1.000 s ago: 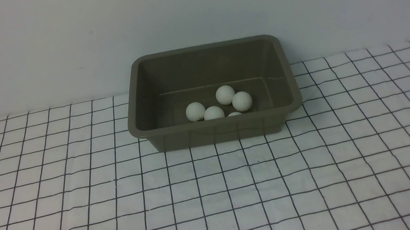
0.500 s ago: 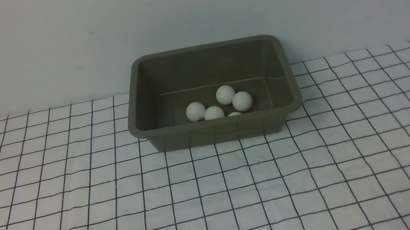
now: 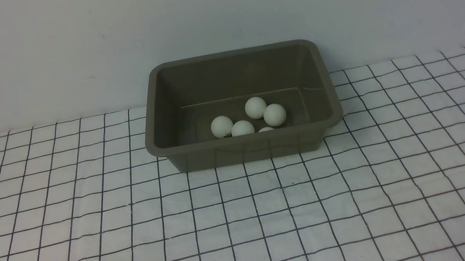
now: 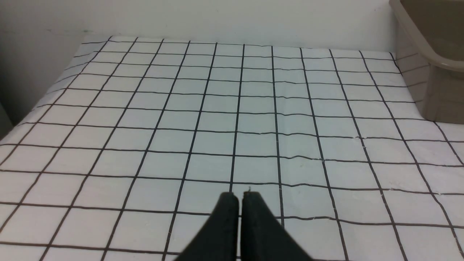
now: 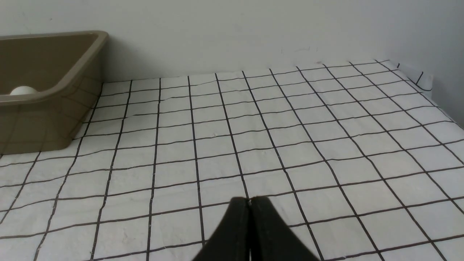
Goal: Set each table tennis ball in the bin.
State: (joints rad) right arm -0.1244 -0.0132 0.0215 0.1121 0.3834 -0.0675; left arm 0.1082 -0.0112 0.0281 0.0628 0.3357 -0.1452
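The olive-brown bin (image 3: pixel 246 144) stands at the back middle of the table, against the wall. Several white table tennis balls lie inside it, clustered near its front wall: one on the left (image 3: pixel 221 126), one farther back (image 3: pixel 255 107), one on the right (image 3: pixel 274 114), others half hidden by the rim. In the right wrist view the bin (image 5: pixel 47 119) shows one ball (image 5: pixel 22 90) over its rim. The left wrist view catches only a corner of the bin (image 4: pixel 440 98). My left gripper (image 4: pixel 239 197) and right gripper (image 5: pixel 249 201) are both shut and hold nothing, low over the cloth, away from the bin. Neither arm appears in the front view.
A white cloth with a black grid (image 3: pixel 247 221) covers the table. A pale wall (image 3: pixel 214 12) rises right behind the bin. The table's left edge (image 4: pixel 21 119) and right edge (image 5: pixel 446 112) show in the wrist views.
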